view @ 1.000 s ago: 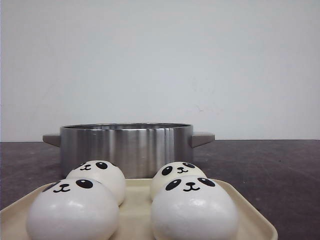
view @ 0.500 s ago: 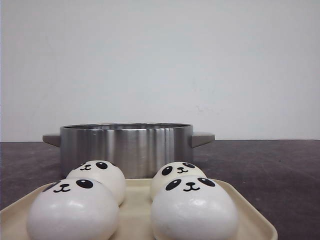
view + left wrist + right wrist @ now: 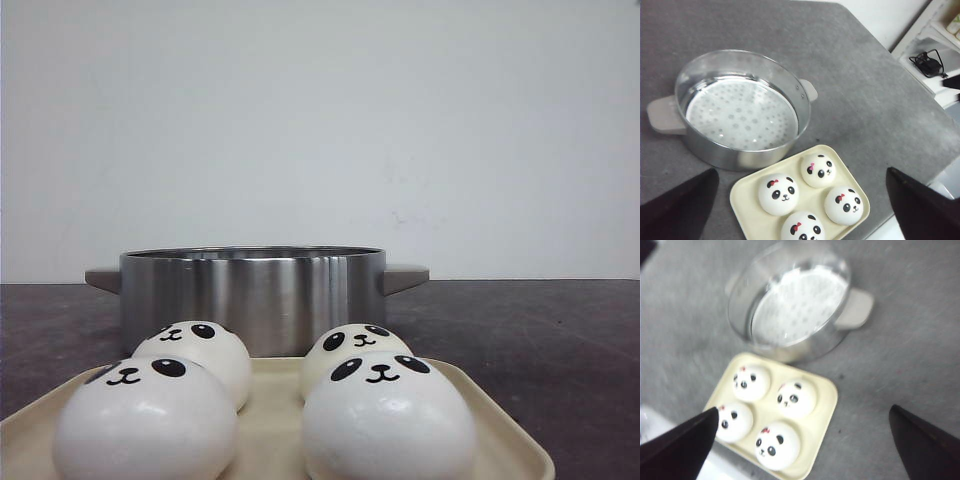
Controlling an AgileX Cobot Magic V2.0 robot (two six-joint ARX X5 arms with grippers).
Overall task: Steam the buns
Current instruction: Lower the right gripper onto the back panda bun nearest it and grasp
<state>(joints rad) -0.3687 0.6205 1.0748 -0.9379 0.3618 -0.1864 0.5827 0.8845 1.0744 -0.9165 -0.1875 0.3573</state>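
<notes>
The left gripper (image 3: 800, 210) hangs high above the table with its jaws spread wide and nothing between them; only the two dark fingertips (image 3: 677, 207) show at the edges of its wrist view. The right gripper (image 3: 802, 445) is likewise released and empty, its view slightly blurred.

Below both, the four buns (image 3: 811, 197) sit two by two on the cream tray (image 3: 742, 197), which lies just beside the steamer pot (image 3: 735, 107), on its near side as the robot faces it. The pot stands uncovered with its perforated plate bare.

Across the last second the front view shows nothing moved: buns (image 3: 265, 405), tray (image 3: 270, 420) and pot (image 3: 255, 295) keep their places. The task looks unstarted, and no bun has yet gone into the pot.
</notes>
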